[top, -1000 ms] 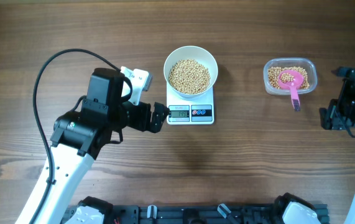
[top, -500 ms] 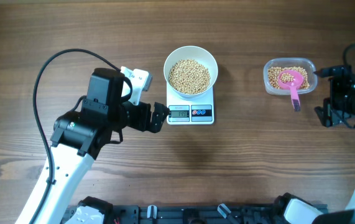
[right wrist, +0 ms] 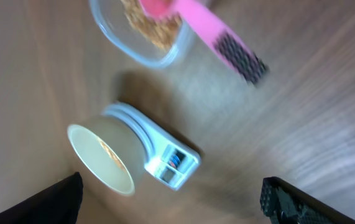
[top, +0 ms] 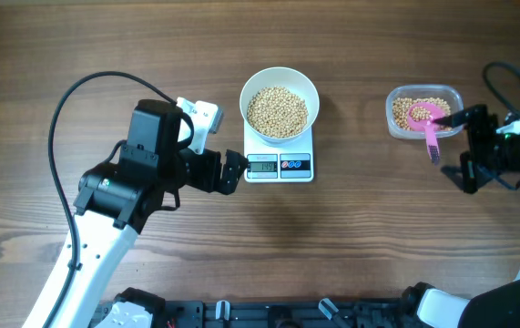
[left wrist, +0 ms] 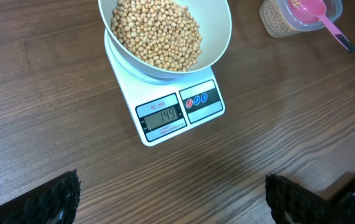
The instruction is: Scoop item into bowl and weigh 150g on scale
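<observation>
The white bowl (top: 279,84) full of beige beans (top: 278,111) stands on the white scale (top: 279,167), whose display reads 149 in the left wrist view. My left gripper (top: 239,171) is open just left of the scale's front strip, holding nothing. The left wrist view shows the bowl (left wrist: 217,37), the beans (left wrist: 158,34) and the scale (left wrist: 177,118) ahead of the open left gripper (left wrist: 171,199). My right gripper (top: 460,155) is open just right of the pink scoop (top: 428,123), with nothing between its fingers. The right wrist view is blurred, with the right gripper (right wrist: 171,199) open over bare wood.
A clear plastic tub (top: 396,111) at the right holds more beans, with the pink scoop resting in it and its dark-tipped handle (right wrist: 242,59) over the near rim. A black cable (top: 68,118) loops left of the left arm. A black rail (top: 278,314) runs along the front edge.
The right arm has moved left, from the table's right edge to beside the tub and scoop. The left arm, bowl and scale have not moved.
</observation>
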Available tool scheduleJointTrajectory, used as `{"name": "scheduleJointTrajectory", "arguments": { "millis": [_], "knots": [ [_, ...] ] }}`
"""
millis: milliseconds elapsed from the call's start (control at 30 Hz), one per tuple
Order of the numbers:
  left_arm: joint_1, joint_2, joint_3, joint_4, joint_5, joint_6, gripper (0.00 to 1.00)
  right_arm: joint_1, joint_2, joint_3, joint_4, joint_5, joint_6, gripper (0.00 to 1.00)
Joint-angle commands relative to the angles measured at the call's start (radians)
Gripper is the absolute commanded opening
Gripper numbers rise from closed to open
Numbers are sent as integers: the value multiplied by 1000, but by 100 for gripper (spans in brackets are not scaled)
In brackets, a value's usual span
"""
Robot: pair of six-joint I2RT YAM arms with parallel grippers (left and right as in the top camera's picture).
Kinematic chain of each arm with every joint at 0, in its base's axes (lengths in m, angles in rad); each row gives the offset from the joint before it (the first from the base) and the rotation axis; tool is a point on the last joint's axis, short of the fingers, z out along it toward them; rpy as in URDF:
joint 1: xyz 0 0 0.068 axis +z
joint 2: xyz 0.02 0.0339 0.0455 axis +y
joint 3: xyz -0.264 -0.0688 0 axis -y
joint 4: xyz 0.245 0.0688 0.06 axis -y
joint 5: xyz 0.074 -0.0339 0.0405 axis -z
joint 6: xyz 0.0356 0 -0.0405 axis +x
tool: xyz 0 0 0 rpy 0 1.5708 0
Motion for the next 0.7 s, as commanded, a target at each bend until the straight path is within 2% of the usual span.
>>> {"name": "scheduleJointTrajectory", "arguments": {
  "millis": [0, 200, 367, 467, 667],
  "knots": [
    [6, -6, 0, 3, 9, -5, 100, 6, 7, 1, -42, -18, -93, 94],
    [6, -6, 0, 3, 9, -5, 100, 6, 7, 1, -10, 14, -119, 93],
    [6, -6, 0, 3, 9, -5, 100, 6, 7, 1, -27, 226, -144, 92],
    [6, -6, 0, 3, 9, -5, 100, 6, 7, 1, -16, 290, -154, 93],
    [6, -6, 0, 3, 9, -5, 100, 6, 7, 1, 29, 303, -234, 92]
  ]
}}
